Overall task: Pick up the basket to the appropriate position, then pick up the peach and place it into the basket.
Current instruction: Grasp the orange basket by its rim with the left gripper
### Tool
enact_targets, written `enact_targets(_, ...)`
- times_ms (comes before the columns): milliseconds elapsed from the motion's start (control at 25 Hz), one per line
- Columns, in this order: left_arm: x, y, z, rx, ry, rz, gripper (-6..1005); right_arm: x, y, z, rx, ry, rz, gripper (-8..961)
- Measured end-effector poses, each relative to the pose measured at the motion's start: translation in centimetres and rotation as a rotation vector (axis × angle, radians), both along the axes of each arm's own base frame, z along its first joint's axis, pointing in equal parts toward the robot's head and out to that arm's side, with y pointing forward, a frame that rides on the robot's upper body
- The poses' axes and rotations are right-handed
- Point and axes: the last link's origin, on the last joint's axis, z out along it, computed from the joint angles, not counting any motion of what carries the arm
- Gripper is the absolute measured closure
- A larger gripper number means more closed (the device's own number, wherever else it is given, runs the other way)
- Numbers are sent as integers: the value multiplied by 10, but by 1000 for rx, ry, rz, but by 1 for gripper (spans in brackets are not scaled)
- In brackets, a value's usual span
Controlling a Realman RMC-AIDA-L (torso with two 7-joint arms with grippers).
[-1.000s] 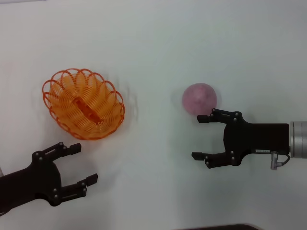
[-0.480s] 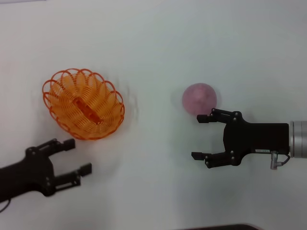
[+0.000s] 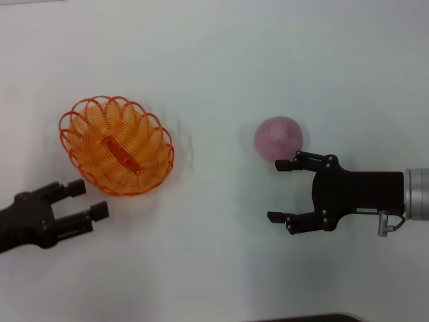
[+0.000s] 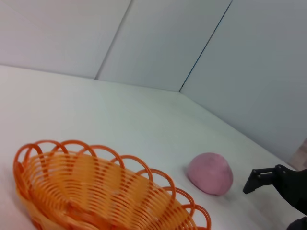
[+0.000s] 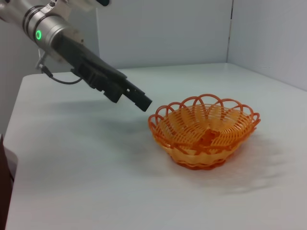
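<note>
The orange wire basket (image 3: pixel 117 144) sits upright on the white table at the left, with nothing in it. The pink-mauve peach (image 3: pixel 278 137) rests on the table right of centre. My left gripper (image 3: pixel 87 199) is open just in front of the basket's near-left rim, apart from it. My right gripper (image 3: pixel 278 190) is open too, and its far finger lies close beside the peach's near side. The left wrist view shows the basket (image 4: pixel 96 191), the peach (image 4: pixel 211 172) and the right gripper's fingertip (image 4: pixel 261 177). The right wrist view shows the basket (image 5: pixel 204 129) and the left gripper (image 5: pixel 136 98) next to it.
The white table (image 3: pixel 214 60) stretches bare around both objects. Pale wall panels (image 4: pixel 158 43) stand behind it. A dark edge (image 3: pixel 301 318) shows at the table's front.
My left gripper has drawn left and back toward the basket's near-left side, turning as it went, with its fingers still open. The right arm, peach and basket have stayed put.
</note>
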Motion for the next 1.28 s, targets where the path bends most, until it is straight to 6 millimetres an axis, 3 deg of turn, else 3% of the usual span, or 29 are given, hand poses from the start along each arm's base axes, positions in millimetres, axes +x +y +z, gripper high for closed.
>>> enact_targets(200, 3, 19, 18, -7, 25, 43, 175, -1, 0, 0, -1, 2, 1, 8)
enact_targets(640, 27, 91, 70, -70, 158, 174, 177, -7, 6, -1, -10, 7, 18, 7)
enact_targets(960, 50, 131, 73, -124, 358, 178, 180, -8, 8, 0, -12, 7, 18, 8)
enact_targets(1280, 94, 170, 56, -162, 611, 70, 183, -8, 8, 0, -13, 8, 17, 8)
